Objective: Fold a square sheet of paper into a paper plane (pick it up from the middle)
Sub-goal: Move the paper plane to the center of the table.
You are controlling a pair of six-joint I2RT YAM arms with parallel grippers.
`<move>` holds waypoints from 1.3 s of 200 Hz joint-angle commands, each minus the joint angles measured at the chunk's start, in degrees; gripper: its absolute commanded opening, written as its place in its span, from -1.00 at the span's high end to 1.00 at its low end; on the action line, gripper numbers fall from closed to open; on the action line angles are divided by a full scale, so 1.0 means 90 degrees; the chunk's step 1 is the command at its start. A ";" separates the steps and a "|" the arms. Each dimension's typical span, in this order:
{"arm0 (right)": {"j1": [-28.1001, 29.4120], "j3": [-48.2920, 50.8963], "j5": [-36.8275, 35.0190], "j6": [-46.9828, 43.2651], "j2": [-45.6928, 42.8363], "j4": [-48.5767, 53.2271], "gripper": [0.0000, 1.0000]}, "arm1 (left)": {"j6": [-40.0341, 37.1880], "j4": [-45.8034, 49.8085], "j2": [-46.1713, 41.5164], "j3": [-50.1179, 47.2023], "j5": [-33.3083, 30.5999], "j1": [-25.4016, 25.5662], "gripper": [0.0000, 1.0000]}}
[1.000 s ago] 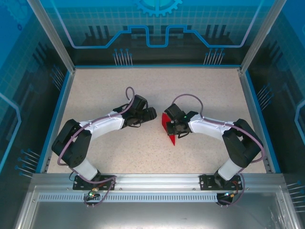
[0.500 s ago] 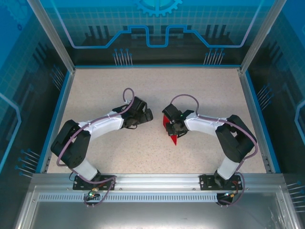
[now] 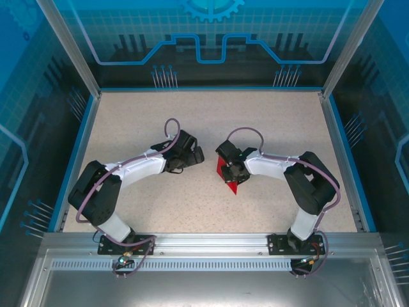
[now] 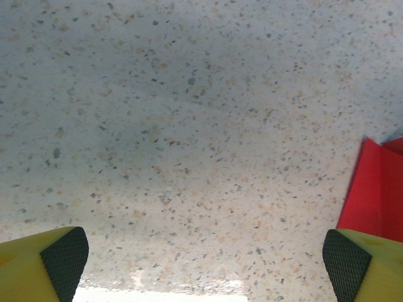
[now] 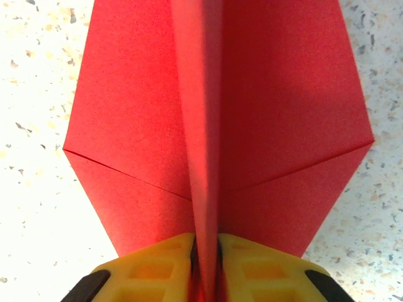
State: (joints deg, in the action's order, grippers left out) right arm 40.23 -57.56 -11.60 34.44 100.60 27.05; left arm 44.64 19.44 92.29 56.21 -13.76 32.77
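Near the middle of the tabletop (image 3: 268,121), my right gripper (image 5: 206,251) pinches the paper plane (image 5: 283,126) by its centre ridge, probably to keep the fold pressed, while my left gripper (image 4: 208,258) stands open and empty beside it.

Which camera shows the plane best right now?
Right wrist: the plane is close up, folds sharp, its ridge pinched in the right gripper. Top external shows it small, half under that gripper. Left wrist catches one red edge.

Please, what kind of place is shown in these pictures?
Probably a robotics lab work cell: a speckled table walled by blue printed panels on aluminium posts, with the left arm and right arm bolted to a metal rail.
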 commanded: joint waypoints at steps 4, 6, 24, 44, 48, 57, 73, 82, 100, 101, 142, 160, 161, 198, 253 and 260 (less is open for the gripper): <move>0.0129 -0.0125 -0.0077 0.0005 0.0096 0.0178 0.69 | -0.0126 0.0435 -0.0211 0.0209 -0.0314 -0.0045 -0.97; 0.0130 -0.0139 -0.0088 -0.0002 0.0071 0.0178 0.70 | -0.0126 0.0447 -0.0219 0.0210 -0.0333 -0.0047 -0.97; 0.0122 -0.0402 -0.0187 -0.0069 -0.0092 0.0217 0.75 | -0.0139 0.0561 -0.0263 0.0217 -0.0435 -0.0048 -0.97; 0.0084 -0.0743 -0.0284 -0.0142 -0.0043 0.0180 0.82 | -0.0160 0.0666 -0.0334 0.0219 -0.0519 -0.0049 -0.97; 0.0064 -0.0829 -0.0284 -0.0152 0.0003 0.0170 0.83 | -0.0157 0.0679 -0.0348 0.0215 -0.0528 -0.0056 -0.97; 0.0016 -0.1016 -0.0276 -0.0181 0.0143 0.0150 0.89 | -0.0156 0.0719 -0.0388 0.0205 -0.0556 -0.0056 -0.97; -0.0062 -0.1438 -0.0225 -0.0284 0.0490 0.0178 0.87 | -0.0162 0.0806 -0.0462 0.0182 -0.0589 -0.0084 -0.97; -0.0108 -0.1743 -0.0273 -0.0337 0.0716 0.0254 0.86 | -0.0170 0.0844 -0.0489 0.0162 -0.0578 -0.0082 -0.97; -0.0227 -0.2319 -0.0396 -0.0408 0.1188 0.0425 0.84 | -0.0154 0.0914 -0.0565 0.0108 -0.0562 -0.0107 -0.97; -0.0229 -0.2351 -0.0403 -0.0403 0.1216 0.0438 0.84 | -0.0155 0.0915 -0.0566 0.0105 -0.0561 -0.0112 -0.97; -0.0484 -0.3133 -0.0459 -0.0285 0.1848 0.0607 0.81 | -0.0124 0.1010 -0.0738 -0.0041 -0.0599 -0.0134 -0.97; -0.0541 -0.3342 -0.0440 -0.0241 0.2084 0.0713 0.80 | -0.0160 0.1013 -0.0807 -0.0078 -0.0609 -0.0139 -0.98; -0.0543 -0.3346 -0.0440 -0.0242 0.2099 0.0714 0.80 | -0.0167 0.1008 -0.0809 -0.0080 -0.0605 -0.0142 -0.97; -0.0641 -0.3515 -0.0319 -0.0232 0.2446 0.0849 0.73 | -0.0231 0.0988 -0.0898 -0.0155 -0.0585 -0.0144 -0.97; -0.0671 -0.3523 -0.0218 -0.0115 0.2670 0.0845 0.71 | -0.0209 0.0946 -0.0942 -0.0248 -0.0530 -0.0145 -0.98; -0.0675 -0.3500 -0.0191 -0.0091 0.2680 0.0824 0.70 | -0.0190 0.0937 -0.0948 -0.0268 -0.0521 -0.0145 -0.97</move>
State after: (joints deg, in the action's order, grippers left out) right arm 34.81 -88.64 -14.41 32.32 122.52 32.62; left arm 43.51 26.94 85.38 54.72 -17.80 31.99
